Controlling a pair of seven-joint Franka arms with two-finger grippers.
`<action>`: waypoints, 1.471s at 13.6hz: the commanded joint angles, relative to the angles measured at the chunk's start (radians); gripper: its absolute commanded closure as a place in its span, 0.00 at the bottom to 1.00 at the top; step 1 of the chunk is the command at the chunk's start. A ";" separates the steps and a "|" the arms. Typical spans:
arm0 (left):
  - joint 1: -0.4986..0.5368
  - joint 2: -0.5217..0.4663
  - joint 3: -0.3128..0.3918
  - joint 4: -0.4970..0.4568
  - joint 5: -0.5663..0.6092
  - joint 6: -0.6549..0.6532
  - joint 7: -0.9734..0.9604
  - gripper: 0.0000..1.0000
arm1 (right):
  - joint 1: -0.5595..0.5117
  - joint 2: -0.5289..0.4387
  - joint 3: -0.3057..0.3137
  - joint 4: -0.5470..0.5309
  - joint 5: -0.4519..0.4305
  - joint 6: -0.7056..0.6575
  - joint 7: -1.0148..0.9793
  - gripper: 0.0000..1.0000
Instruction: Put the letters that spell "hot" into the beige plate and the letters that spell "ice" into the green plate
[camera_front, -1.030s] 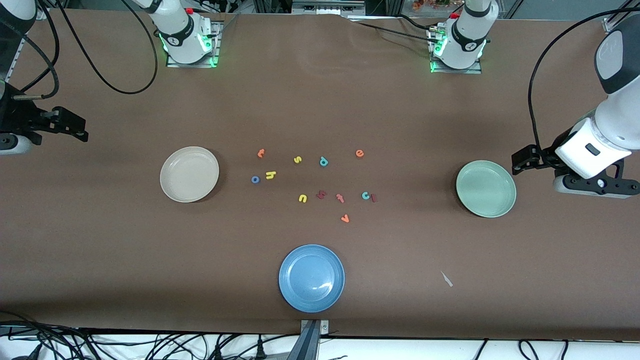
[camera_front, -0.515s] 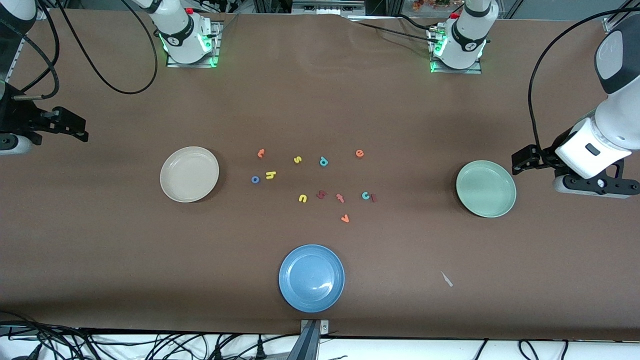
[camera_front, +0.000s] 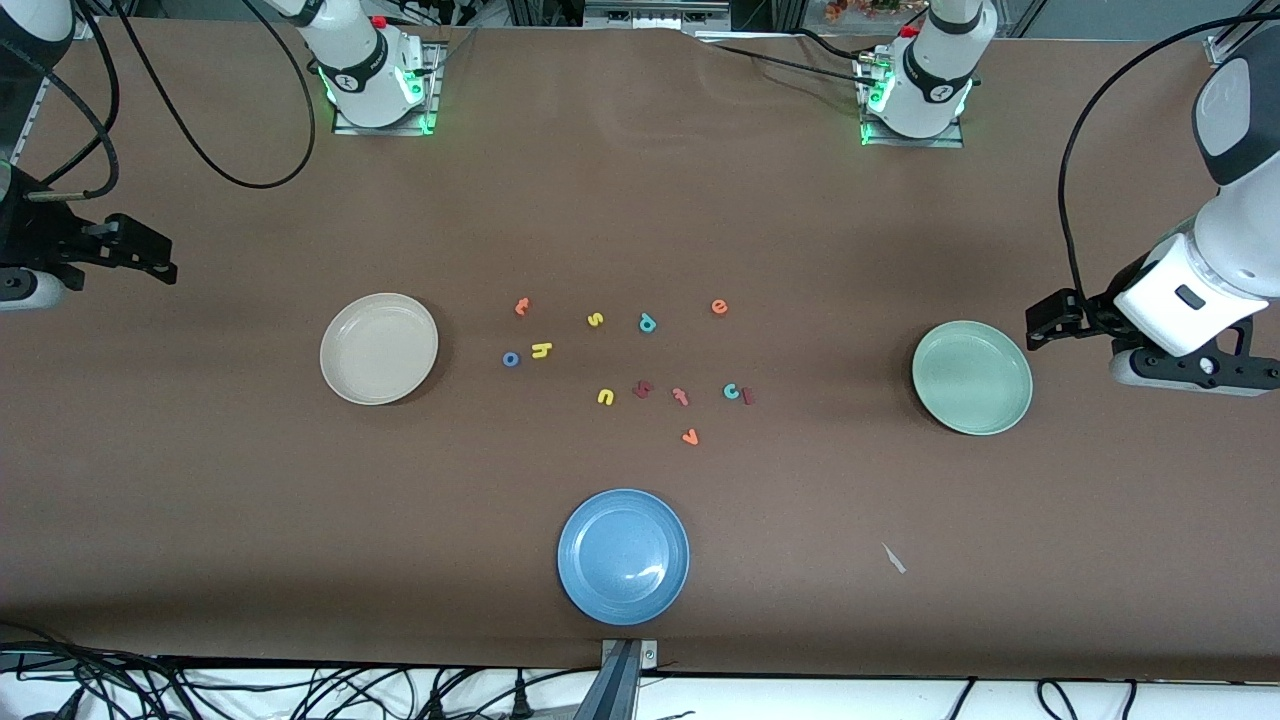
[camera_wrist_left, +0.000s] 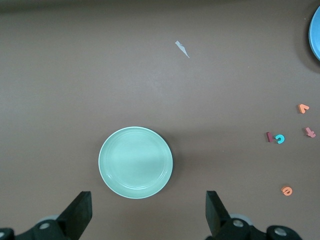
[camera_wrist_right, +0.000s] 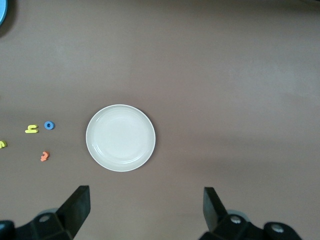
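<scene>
Front view, with twelve o'clock toward the robots' bases: three round shallow plates and twelve small foam letters lie on the brown worktop (camera_front: 800, 200). The cream-beige plate (camera_front: 379, 348) sits at nine o'clock of the letter cluster, the sage-green plate (camera_front: 972, 377) at three, the blue plate (camera_front: 623, 556) at six; all three are empty. The orange t (camera_front: 521, 306), blue ring o (camera_front: 511, 359) and yellow h (camera_front: 541, 349) lie nearest the beige plate. The orange e (camera_front: 719, 306), teal c (camera_front: 732, 391) and dark red bar i (camera_front: 748, 397) lie toward the green plate, with c and i touching. The left hand (camera_front: 1042, 325) hangs over the worktop just beside the green plate. The right hand (camera_front: 150, 258) waits over the right arm's end.

Left wrist view: the left hand (camera_wrist_left: 147, 210) is released, fingers (camera_wrist_left: 80, 210) wide apart, with the bare green plate (camera_wrist_left: 135, 162) and five letters in sight.

Right wrist view: the right hand (camera_wrist_right: 146, 205) is equally released, with the empty beige plate (camera_wrist_right: 120, 137) below and o (camera_wrist_right: 48, 125), h (camera_wrist_right: 31, 129) and t (camera_wrist_right: 44, 156) beside it.
</scene>
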 joint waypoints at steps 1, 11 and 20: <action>0.001 -0.008 0.002 0.006 0.005 -0.003 0.017 0.00 | -0.007 0.006 0.002 0.016 0.011 -0.011 -0.021 0.00; 0.002 -0.008 0.002 0.006 0.005 -0.003 0.020 0.00 | -0.007 0.006 0.002 0.014 0.011 -0.011 -0.021 0.00; -0.001 -0.008 0.001 0.008 0.002 -0.005 0.018 0.00 | 0.001 0.050 0.003 0.014 0.046 -0.003 -0.007 0.00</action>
